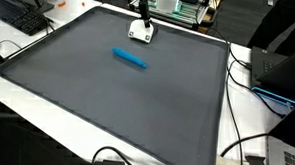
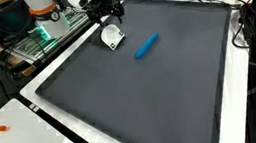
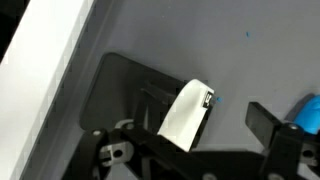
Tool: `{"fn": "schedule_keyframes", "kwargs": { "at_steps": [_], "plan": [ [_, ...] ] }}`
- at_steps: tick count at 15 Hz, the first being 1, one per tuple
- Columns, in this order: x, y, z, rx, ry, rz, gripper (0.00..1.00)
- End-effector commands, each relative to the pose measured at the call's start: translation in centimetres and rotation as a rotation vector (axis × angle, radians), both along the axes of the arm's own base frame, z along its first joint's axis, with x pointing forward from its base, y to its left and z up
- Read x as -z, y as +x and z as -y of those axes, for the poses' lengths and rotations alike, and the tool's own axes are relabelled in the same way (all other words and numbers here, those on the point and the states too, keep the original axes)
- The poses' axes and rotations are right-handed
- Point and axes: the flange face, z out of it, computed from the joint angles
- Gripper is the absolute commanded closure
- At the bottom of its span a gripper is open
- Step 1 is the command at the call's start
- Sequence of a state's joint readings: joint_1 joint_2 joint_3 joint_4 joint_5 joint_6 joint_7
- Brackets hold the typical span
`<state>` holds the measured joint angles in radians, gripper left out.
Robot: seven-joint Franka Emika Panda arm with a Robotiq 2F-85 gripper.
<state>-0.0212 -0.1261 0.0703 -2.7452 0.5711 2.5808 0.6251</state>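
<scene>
Directly above the white object, gripper spread

In an exterior view the gripper [image 1: 141, 19] hangs at the far edge of the dark mat [image 1: 116, 106] that covers the bench [image 1: 32, 99]. The white object [image 1: 142, 33] sits right under it. From here I cannot tell whether the two touch. A blue stick [image 1: 130, 58] lies flat on the mat, near the white object but apart from it.

In an exterior view the gripper [image 2: 111, 23] points down at the white object [image 2: 112, 38] by the mat's edge. The blue stick [image 2: 146, 46] lies off to one side.

In the wrist view the white object [image 3: 188, 112] lies tilted on the mat between the dark fingers [image 3: 265, 122]. They stand wide apart, and neither presses on it. The blue stick [image 3: 308, 112] shows at the picture's edge, beyond one finger.
</scene>
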Motion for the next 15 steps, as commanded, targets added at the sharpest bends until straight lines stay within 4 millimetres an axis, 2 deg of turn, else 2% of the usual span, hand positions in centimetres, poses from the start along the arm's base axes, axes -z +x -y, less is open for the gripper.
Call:
{"fn": "schedule_keyframes", "kwargs": {
  "at_steps": [1, 5, 11, 12, 14, 15],
  "plan": [
    [1.37, 0.62, -0.38, 0.002, -0.090, 0.016, 0.00],
    [2.06, 0.94, -0.43, 0.020, -0.142, 0.018, 0.00],
    [1.94, 0.75, -0.55, 0.096, -0.150, 0.000, 0.00],
    [1.89, 0.78, -0.55, 0.105, -0.150, 0.001, 0.05],
    [1.81, 0.81, -0.55, 0.121, -0.150, 0.002, 0.29],
    [1.78, 0.82, -0.55, 0.126, -0.150, 0.002, 0.30]
  ]
}}
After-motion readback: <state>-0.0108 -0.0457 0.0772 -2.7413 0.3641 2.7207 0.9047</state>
